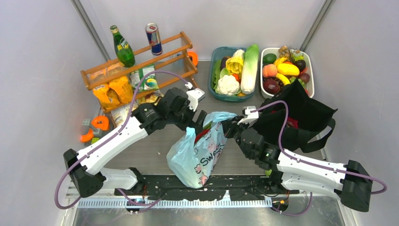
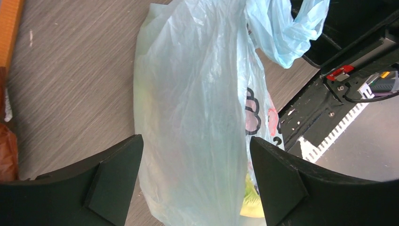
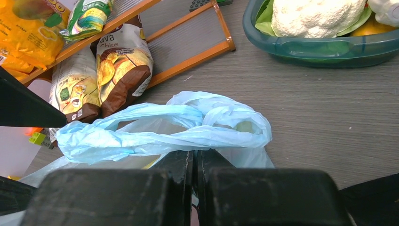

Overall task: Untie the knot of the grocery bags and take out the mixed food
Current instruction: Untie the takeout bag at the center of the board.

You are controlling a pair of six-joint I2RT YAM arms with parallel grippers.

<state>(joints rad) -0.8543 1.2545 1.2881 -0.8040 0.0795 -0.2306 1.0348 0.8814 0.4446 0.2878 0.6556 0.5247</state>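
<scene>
A: Right gripper (image 3: pixel 193 155)?
B: Clamped flat, tips together, seemingly pinching film of blue bag (image 3: pixel 117 136) right under knot (image 3: pixel 207 117), low centre of right wrist view.
A: Left gripper (image 2: pixel 195 141)?
B: Spread wide astride bag body, lower half of left wrist view. Holding nothing, with no clear touch on either side.
A: Step in hand?
B: Untying, by the look of it. Not yet undone: one twisted bunch at centre of overhead frame, between both wrists.
A: Next move?
B: Probably lifting left from bag body toward knot, closing on a loose loop, then pulling away from right's pinch. Calls for a bite on one strand only, not the whole bunch. Thin film, so likely to stretch or tear under a hard tug.
A: Food (image 1: pixel 202 135)?
B: Inside blue bag, none taken out. Only a red edge at bag mouth overhead, plus a yellow-green shape through film at bottom of left wrist view. Impossible to name either.
A: Black bag (image 1: pixel 301 113)?
B: Right of centre overhead, behind right arm. Partly covered, so no telling whether tied; contents hidden apart from a red glimpse.
A: Anything else unclear?
B: Amount of film between right tips, masked by fingers themselves.
</scene>
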